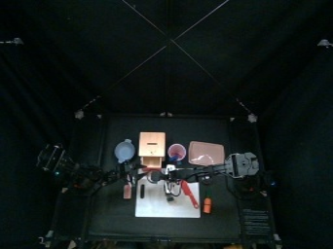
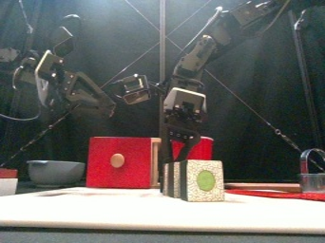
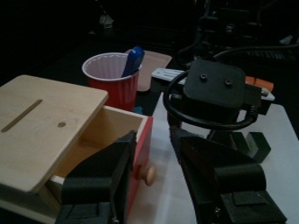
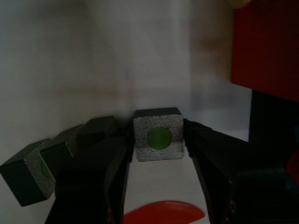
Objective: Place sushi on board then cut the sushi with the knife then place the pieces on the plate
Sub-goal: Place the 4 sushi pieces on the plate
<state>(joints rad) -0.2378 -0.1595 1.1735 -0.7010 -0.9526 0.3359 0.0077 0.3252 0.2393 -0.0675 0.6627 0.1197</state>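
Right end effector (image 2: 181, 154): lowered from above onto the white cutting board (image 1: 176, 206). In the right wrist view its jaws are pressed against both sides of the end block of the sushi roll (image 4: 158, 136), pinching it.

Sushi roll: rests on the board around the board's middle. The pinched end block shows a pale face with a green centre. The remaining dark green blocks trail away from it in a curved line and are separated from it. In the front view the roll stands directly in front of the red cup (image 3: 111, 74) and just beside the wooden box (image 3: 47, 118).

Left end effector (image 3: 156, 157): jaws spread wide and holding nothing. It hangs just in front of the box's red drawer front (image 2: 118, 161), with the drawer knob in line with the gap between the jaws. It is near the right end effector but not touching it.

Knife: a blue knife (image 3: 132, 59) stands upright in the red cup, which sits on the tabletop (image 1: 97, 219) behind the board, beside the box.

Tray: the pink tray (image 1: 205, 152) lies flat on the tabletop to the right of the box, behind the board's right corner, with nothing on it.

Bowl: the blue-grey bowl (image 2: 53, 172) sits on the tabletop to the left of the box.
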